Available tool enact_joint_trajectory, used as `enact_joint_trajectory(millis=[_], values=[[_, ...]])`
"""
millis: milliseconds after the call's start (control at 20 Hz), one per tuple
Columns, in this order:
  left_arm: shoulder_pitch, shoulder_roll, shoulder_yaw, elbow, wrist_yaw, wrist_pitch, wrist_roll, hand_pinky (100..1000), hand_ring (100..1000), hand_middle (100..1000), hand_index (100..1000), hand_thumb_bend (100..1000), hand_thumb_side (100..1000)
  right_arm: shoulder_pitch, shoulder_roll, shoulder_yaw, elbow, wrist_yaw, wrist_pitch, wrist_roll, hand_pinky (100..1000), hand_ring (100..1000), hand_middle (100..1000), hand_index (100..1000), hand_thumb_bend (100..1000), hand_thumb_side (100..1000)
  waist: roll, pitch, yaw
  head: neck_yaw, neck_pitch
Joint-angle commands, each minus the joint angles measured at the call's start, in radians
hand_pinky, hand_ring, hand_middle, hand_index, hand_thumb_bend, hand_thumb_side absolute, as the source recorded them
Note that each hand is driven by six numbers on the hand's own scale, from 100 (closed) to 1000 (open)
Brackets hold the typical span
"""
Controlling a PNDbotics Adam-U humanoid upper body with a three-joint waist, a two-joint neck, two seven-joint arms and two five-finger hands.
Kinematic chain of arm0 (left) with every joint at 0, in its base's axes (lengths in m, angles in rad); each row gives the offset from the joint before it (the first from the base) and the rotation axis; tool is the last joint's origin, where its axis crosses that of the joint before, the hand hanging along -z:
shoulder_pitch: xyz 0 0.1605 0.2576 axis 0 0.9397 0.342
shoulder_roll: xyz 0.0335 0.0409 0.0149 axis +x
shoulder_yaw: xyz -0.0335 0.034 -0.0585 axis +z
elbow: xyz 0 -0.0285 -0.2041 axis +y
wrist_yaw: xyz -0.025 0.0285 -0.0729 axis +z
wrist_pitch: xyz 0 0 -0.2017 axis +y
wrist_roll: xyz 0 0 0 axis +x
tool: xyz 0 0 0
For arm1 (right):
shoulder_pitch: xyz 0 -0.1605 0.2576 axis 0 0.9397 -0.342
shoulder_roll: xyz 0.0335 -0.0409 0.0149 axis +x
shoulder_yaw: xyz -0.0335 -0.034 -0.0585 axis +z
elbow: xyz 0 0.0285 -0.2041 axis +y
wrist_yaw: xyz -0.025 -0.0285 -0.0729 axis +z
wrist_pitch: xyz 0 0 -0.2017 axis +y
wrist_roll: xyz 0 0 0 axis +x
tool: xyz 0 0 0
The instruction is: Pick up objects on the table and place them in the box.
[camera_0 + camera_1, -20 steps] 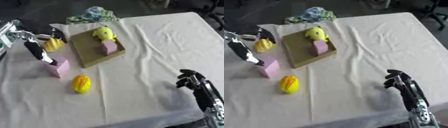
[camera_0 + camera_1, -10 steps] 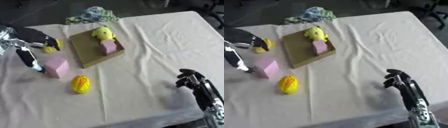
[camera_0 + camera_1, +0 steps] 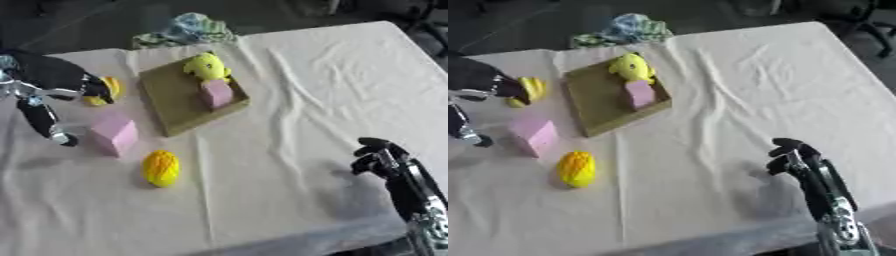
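Work surface: a table (image 3: 332, 90) covered by a creased off-white cloth, lying askew in both eye views. Beyond its far edge the floor is dark. A bundle of green and blue fabric (image 3: 185, 29) sits at the far edge, just behind the box.

The box (image 3: 179, 102), shallow and tan, sits left of centre. It contains a yellow toy (image 3: 208, 66) at its far end and a small pink block (image 3: 217, 93) just beside it, nearer the camera.

On the cloth outside the box: a larger pink block (image 3: 114, 134) just left of the box's near corner; a yellow oval object (image 3: 162, 168) nearer the camera, apart from the block; a yellow object (image 3: 525, 91) left of the box, partly hidden behind the left hand.

Left hand (image 3: 45, 120) hangs at the left edge, fingers pointing right and slanting down beside the larger pink block, holding nothing visible; contact with the block cannot be confirmed.

Right hand (image 3: 378, 154) hovers at the lower right, fingers curled, holding nothing.
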Motion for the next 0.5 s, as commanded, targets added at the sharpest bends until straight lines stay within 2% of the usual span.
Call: enact_joint_trajectory(millis=[50, 250, 500], values=[[-0.033, -0.015, 0.006, 0.025, -0.024, -0.130, -0.117, 872, 853, 862, 926, 523, 407, -0.008, -0.018, -0.005, -0.015, 0.003, -0.001, 0.002, 514, 529, 557, 743, 100, 728, 0.007, -0.003, -0.002, -0.001, -0.004], [-0.050, -0.062, -0.004, 0.081, -0.038, -0.148, -0.147, 869, 849, 857, 925, 496, 443, -0.008, -0.015, -0.005, -0.015, 0.001, -0.001, 0.002, 514, 529, 557, 743, 100, 728, 0.004, -0.003, -0.005, 0.000, -0.004], [-0.061, -0.083, -0.001, 0.108, -0.045, -0.161, -0.162, 869, 849, 857, 926, 494, 439, -0.007, -0.014, -0.004, -0.014, 0.001, 0.000, 0.003, 514, 529, 557, 744, 100, 733, 0.003, -0.003, -0.004, 0.000, -0.004]])
